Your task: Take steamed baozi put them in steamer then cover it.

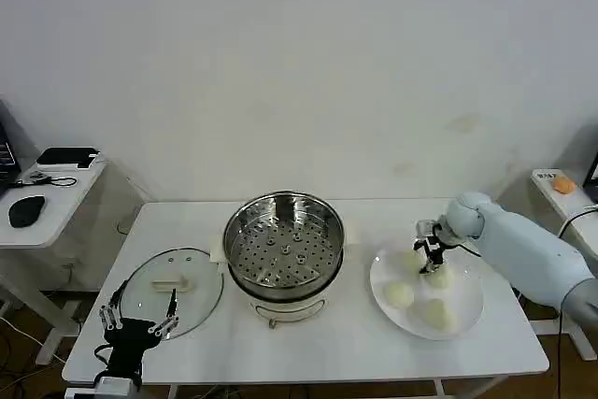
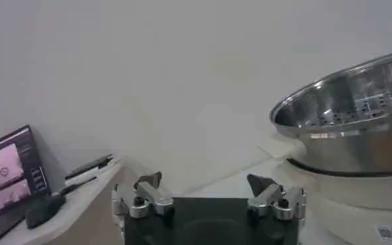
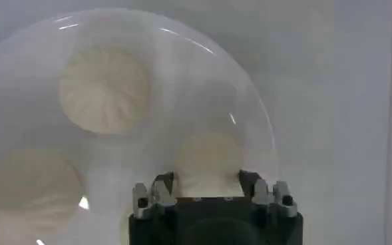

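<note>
right claw (image 1: pixel 434 263) is down on the plate (image 1: pixel 467 317), fingers either side of one bun (image 3: pixel 209 156), looks closed on it. buns are soft and light, so grip the sides gently. steamer (image 1: pixel 284 242) empty mid-bench; left claw (image 1: pixel 140 320) open by the lid (image 1: pixel 173 292).

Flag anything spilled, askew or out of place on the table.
Nothing stands out. The steamer sits upright and empty, the cover lies flat beside it, and the baozi rest on the plate under the right gripper.
</note>
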Available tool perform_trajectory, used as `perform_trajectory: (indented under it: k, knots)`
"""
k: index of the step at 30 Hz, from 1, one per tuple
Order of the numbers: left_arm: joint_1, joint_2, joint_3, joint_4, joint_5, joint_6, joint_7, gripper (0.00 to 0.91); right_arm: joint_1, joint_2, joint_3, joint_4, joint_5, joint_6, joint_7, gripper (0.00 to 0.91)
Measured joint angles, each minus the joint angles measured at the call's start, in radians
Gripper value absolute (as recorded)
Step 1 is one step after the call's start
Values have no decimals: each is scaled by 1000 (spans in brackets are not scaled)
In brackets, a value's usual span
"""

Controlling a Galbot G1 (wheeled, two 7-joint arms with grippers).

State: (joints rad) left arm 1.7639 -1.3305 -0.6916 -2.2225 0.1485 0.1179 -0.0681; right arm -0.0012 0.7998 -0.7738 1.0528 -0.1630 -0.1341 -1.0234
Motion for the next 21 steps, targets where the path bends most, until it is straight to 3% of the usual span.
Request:
perform_trajectory:
  k: [10,21]
  knots:
    - [-6,14,-9,8,-25,6,0,907,164,-31,-61,90,90,-18,-4,685]
    - [-27,30,-19,41,-96,14,10,907,406,31,-171,162,240,-35,10,685]
